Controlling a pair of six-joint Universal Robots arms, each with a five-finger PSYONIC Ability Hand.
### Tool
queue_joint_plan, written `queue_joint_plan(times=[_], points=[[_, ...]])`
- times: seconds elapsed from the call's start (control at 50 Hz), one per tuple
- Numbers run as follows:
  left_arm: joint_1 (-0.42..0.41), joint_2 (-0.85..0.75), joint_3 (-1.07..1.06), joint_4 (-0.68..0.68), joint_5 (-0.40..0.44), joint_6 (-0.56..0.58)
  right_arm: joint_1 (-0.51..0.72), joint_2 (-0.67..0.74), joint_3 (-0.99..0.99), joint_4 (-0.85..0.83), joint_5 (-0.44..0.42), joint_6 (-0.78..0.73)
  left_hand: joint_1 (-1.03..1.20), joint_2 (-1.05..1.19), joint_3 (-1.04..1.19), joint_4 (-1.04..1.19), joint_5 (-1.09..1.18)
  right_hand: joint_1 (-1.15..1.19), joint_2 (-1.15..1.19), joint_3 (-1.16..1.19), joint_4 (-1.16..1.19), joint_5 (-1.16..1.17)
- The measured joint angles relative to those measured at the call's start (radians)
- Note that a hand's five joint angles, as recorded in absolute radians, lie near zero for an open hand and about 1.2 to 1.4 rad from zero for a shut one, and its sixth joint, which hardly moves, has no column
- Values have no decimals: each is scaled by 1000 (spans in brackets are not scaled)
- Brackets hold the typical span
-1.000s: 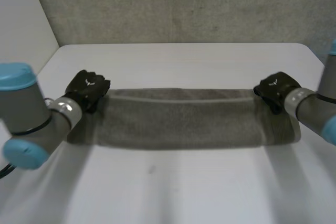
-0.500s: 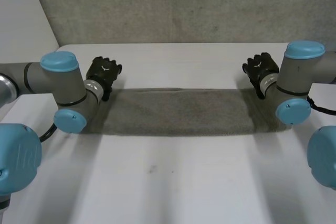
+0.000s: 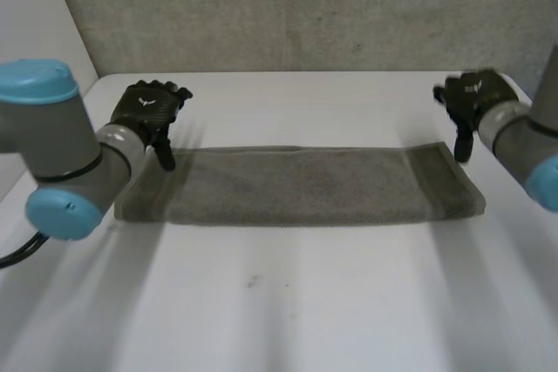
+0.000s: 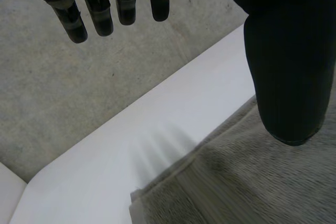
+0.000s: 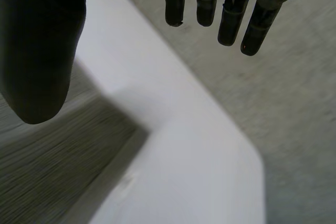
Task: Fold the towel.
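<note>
Grey towel (image 3: pixel 296 186) lies in a long strip across the counter (image 3: pixel 288 302); left hand (image 3: pixel 150 111) and right hand (image 3: pixel 471 98) hover spread, empty, by its far corners, so I'd fold end onto end, edges matched.

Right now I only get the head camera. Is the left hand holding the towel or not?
Observer: No. The left wrist view shows the left hand open: straight fingers, thumb apart, nothing between them.
Operator: What about the other hand?
Observer: The right hand is open too in its wrist view, with bare white table seen between thumb and fingers.
Operator: Is the corner behind the left arm flat?
Observer: Yes. From the left wrist, that corner of the towel lies flat on the table, seen in the gap between thumb and fingers.
</note>
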Motion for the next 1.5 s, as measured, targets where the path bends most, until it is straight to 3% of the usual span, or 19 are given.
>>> queue_joint_plan(times=[0.16, 0.34, 0.42, 0.46, 0.5, 0.62, 0.88, 0.98, 1.06, 1.24, 1.38, 1.5], points=[[4, 169, -281, 136, 3, -27, -66, -75, 326, -126, -88, -2, 0, -1, 0, 0, 0, 146, 124, 140, 127, 166], [9, 218, -402, 226, 4, -30, -126, -15, 457, -308, -151, -16, 0, -1, 0, 0, 0, 328, 316, 322, 305, 331], [12, 217, -413, 236, 3, -30, -135, 29, 455, -352, -159, -25, 0, -1, 0, 0, 0, 590, 584, 583, 569, 600], [12, 217, -415, 237, 3, -30, -140, 51, 444, -364, -155, -34, 0, -1, 0, 0, 0, 954, 956, 939, 931, 952], [12, 216, -415, 237, 2, -31, -145, 61, 436, -369, -148, -40, 0, -1, 0, 0, 0, 1070, 1065, 1067, 1055, 1083], [12, 216, -419, 237, 2, -31, -192, 47, 419, -374, -116, -52, 0, -1, 0, 0, 0, 1075, 1067, 1090, 1083, 1100], [13, 217, -428, 247, 2, -31, -456, 1, 346, -358, -99, -174, 0, -1, 0, 0, 0, 1078, 1067, 1090, 1083, 1100], [17, 217, -429, 247, 1, -31, -469, -7, 316, -356, -97, -228, 0, -1, 0, 0, 0, 1079, 1067, 1090, 1083, 1101], [19, 218, -430, 247, 0, -31, -408, -28, 295, -356, -95, -233, 0, -1, 0, 0, 0, 1081, 1067, 1090, 1083, 1104], [21, 219, -444, 247, -1, -31, -23, -72, 218, -360, -81, -173, 0, -1, 0, 0, 0, 1082, 1067, 1091, 1083, 1104], [31, 226, -457, 248, -1, -31, 335, 12, 140, -360, -79, -167, 0, -1, 0, 0, 0, 1084, 1067, 1095, 1083, 1104], [37, 227, -464, 252, 0, -31, 501, 103, 90, -358, -78, -176, 0, -1, 0, 0, 0, 1084, 1067, 1095, 1083, 1104]])
